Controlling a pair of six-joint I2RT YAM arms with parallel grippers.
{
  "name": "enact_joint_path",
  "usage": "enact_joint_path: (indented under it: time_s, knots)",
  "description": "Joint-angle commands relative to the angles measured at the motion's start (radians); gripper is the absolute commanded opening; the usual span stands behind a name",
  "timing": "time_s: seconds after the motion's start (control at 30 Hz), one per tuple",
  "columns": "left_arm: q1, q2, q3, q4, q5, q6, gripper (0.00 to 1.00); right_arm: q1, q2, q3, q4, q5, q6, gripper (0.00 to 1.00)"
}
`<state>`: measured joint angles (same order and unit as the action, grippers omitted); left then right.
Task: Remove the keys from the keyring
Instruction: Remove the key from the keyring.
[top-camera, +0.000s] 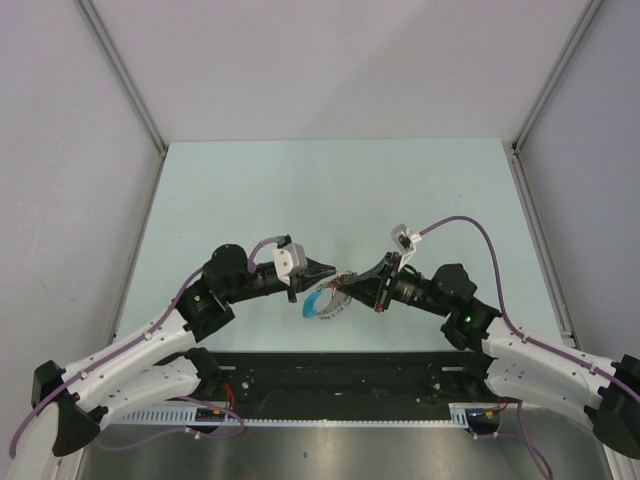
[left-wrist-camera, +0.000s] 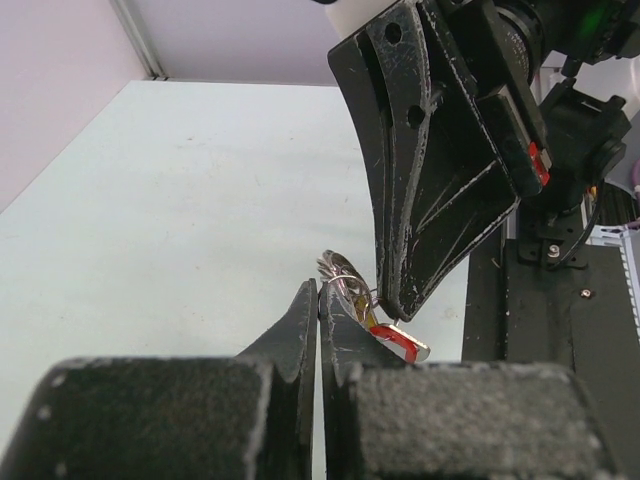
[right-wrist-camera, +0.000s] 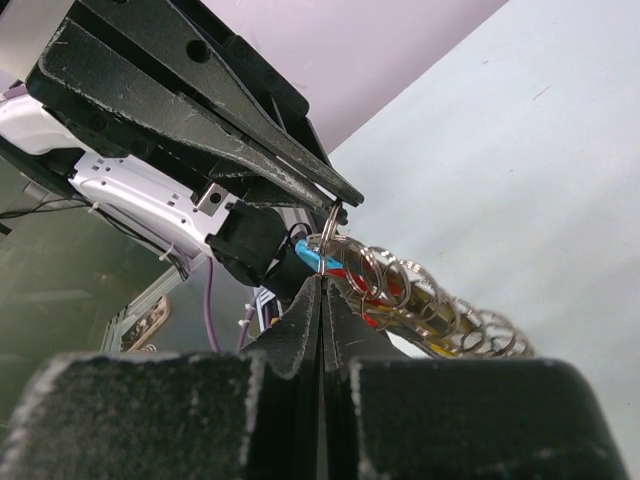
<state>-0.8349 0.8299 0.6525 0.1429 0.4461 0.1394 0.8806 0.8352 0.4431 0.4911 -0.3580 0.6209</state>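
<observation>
The pale mint-green counter (top-camera: 300, 190) fills most of the top view. The two black-and-white arms (top-camera: 150, 345) reach in from the near edge and meet nose to nose over its front middle.

The black two-finger left pincer (top-camera: 333, 269) is clenched. From the right wrist view its tip looks nipped onto one thin wire loop. The black two-finger right pincer (top-camera: 352, 286) is squeezed tight too, tips right up against the rings, but it's hard to tell if it really has a link pinched.

Hanging between and just under both tips is the floppy silvery keyring (top-camera: 325, 303), a bunch of small linked metal rings with one bright blue arc. Tucked into the bunch, right by the right pincer's tip, is the tiny key (left-wrist-camera: 397, 341) with a red head and a sliver of silvery metal showing.
</observation>
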Motion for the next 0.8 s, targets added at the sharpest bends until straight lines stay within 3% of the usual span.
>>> enact_joint_path:
  time_s: [0.0,0.77]
  knots:
    - [-0.004,-0.011,0.007,0.034,-0.076,0.052,0.00,0.017,-0.005,0.016,0.043,-0.013,0.016,0.00]
    - [-0.044,0.028,0.021,-0.060,-0.020,0.141,0.00,-0.005,-0.064,0.017,0.001,0.050,0.002,0.00]
